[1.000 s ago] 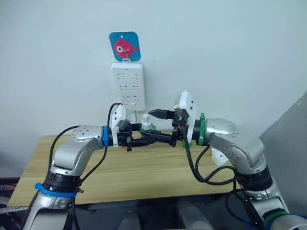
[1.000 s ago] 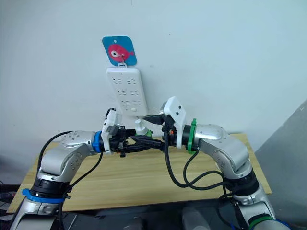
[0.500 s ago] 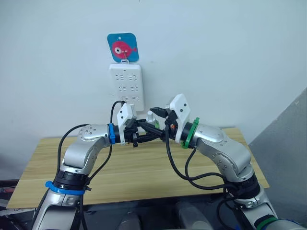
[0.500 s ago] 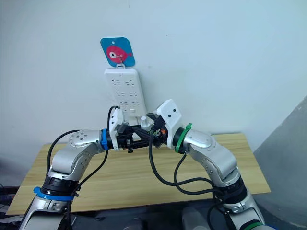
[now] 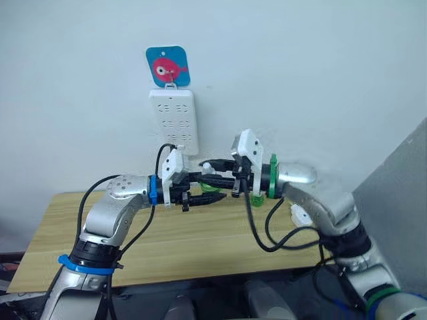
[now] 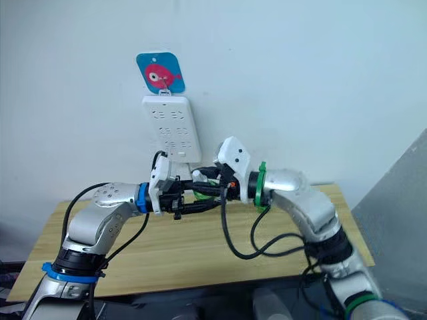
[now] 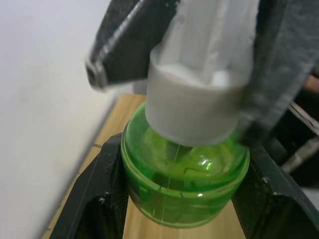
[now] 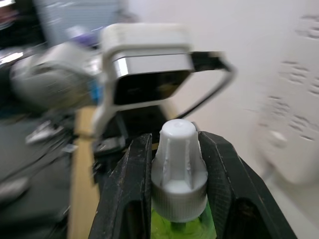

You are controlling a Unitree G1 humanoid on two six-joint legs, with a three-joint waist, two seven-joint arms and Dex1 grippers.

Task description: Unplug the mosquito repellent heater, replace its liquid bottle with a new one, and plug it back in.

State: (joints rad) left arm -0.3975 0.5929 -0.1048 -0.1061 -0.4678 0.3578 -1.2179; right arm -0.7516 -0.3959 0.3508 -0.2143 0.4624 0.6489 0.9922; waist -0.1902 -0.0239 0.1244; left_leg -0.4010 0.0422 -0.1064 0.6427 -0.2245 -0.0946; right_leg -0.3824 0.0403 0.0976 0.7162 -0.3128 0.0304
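In mid-air in front of the wall, my two grippers meet on a green liquid bottle point(image 7: 185, 174) with a white cap point(image 8: 178, 164). My left gripper point(image 5: 202, 192) is shut on the green body, one finger on each side. My right gripper point(image 5: 217, 177) is shut on the white cap, its fingers point(image 8: 127, 194) clamping it from both sides. The bottle point(image 6: 203, 195) hangs just below the power strip. A small white rounded object point(image 5: 298, 215) lies on the table behind my right forearm, too hidden to tell whether it is the heater.
A tall white power strip point(image 5: 173, 121) hangs on the wall from a blue fish hook point(image 5: 167, 67), its sockets bare. The wooden table point(image 5: 200, 247) stands against the wall below the arms. A grey panel point(image 5: 400, 200) stands at the right.
My left gripper has stayed shut on the bottle, and my right gripper has closed on the cap. My right forearm has stayed at about the same height.
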